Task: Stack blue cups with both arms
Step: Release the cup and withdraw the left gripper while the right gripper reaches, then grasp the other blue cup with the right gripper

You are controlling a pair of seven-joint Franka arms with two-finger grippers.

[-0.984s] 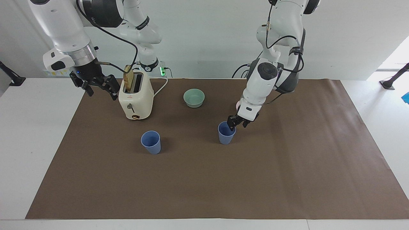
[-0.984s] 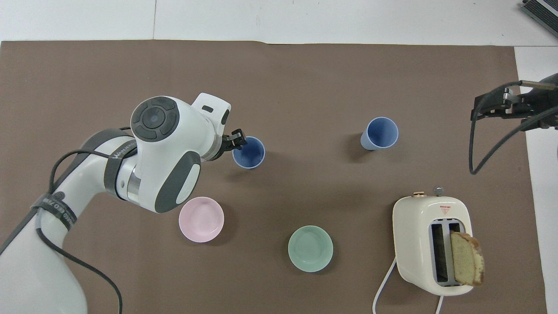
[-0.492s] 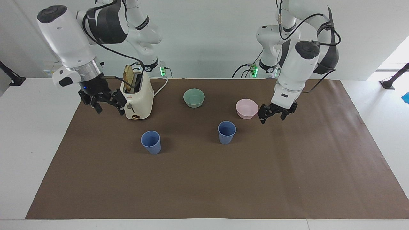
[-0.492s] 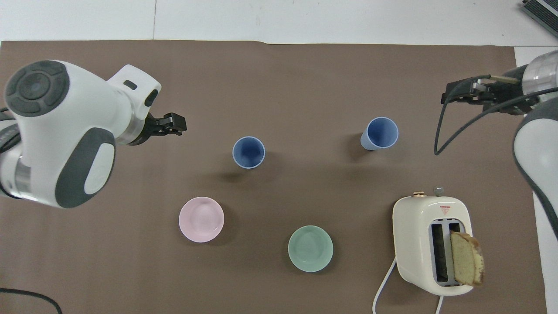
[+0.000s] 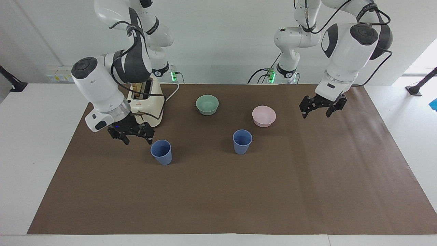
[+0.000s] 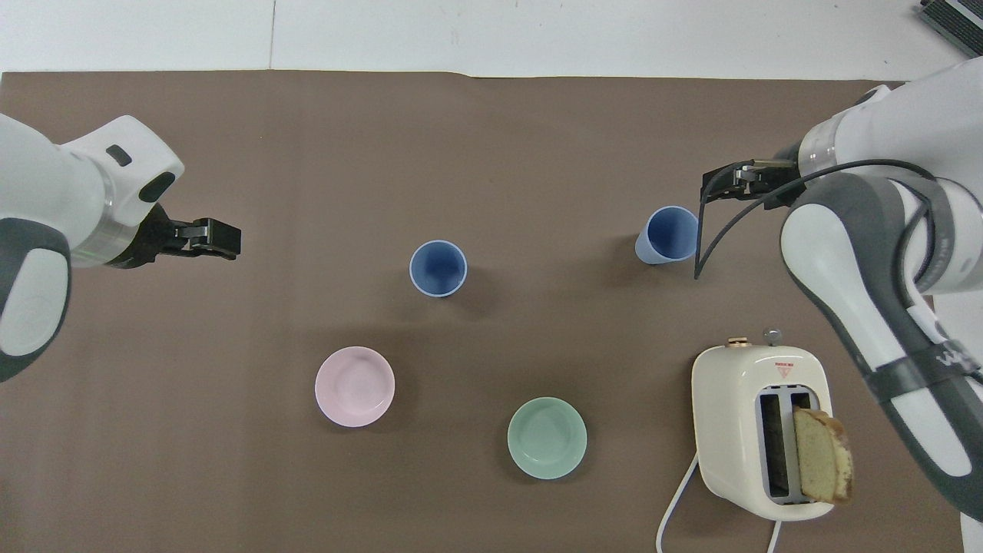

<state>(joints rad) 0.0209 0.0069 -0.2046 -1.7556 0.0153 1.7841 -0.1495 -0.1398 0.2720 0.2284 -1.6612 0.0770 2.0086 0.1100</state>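
Right gripper (image 5: 130,136): black, fingers spread, empty, well above the brown mat (image 5: 218,198) beside one cup (image 5: 161,152).
Toaster (image 5: 147,99): cream, glossy, rounded; bread slice (image 6: 823,455) in one slot, plain only from overhead.
Green bowl (image 5: 207,104), pink bowl (image 5: 264,115): shallow, empty.
Cups: matte blue, tapered, upright, empty, well apart; second cup (image 5: 242,141) mid-mat.
Left gripper (image 5: 322,107): spread, empty, above mat at the left arm's end.
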